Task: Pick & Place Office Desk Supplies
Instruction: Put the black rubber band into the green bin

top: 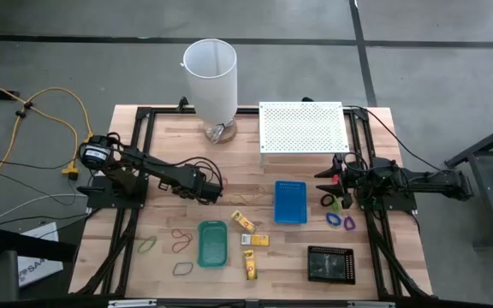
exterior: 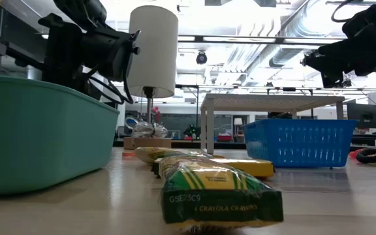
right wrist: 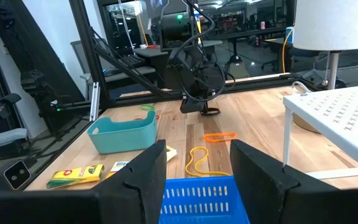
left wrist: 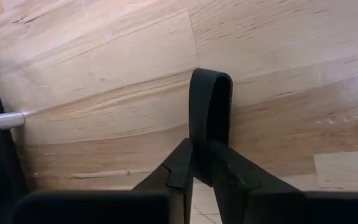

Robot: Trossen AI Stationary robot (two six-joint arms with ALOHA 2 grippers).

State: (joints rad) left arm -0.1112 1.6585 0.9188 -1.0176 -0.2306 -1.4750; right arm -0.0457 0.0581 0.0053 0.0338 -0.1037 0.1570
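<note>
My left gripper [top: 215,184] points steeply down at the table's middle left, shut on a black band loop [left wrist: 210,99]. The right wrist view shows that loop [right wrist: 211,112] low at the tabletop under the left fingers. My right gripper [top: 332,175] waits open and level at the right side, behind the blue tray [top: 291,202]. Yellow crayon packets [top: 243,221] lie flat between the trays. Thin rubber-band loops [top: 181,233] lie left of the green tray [top: 213,242]. Small coiled loops lie right of the blue tray. My left gripper pinches the near end of the black loop [left wrist: 205,138] between its two fingers, coming from above and slanting down. The rest of the loop sticks out past the fingertips along the wood. Whether it is clear of the table, I cannot tell.
A tall white cylinder [top: 210,79] stands at the far edge. Right of it stands a white perforated stand [top: 302,127]. A black tray [top: 330,263] sits near the front right. An orange band [right wrist: 219,136] and a yellow one [right wrist: 197,163] lie mid-table.
</note>
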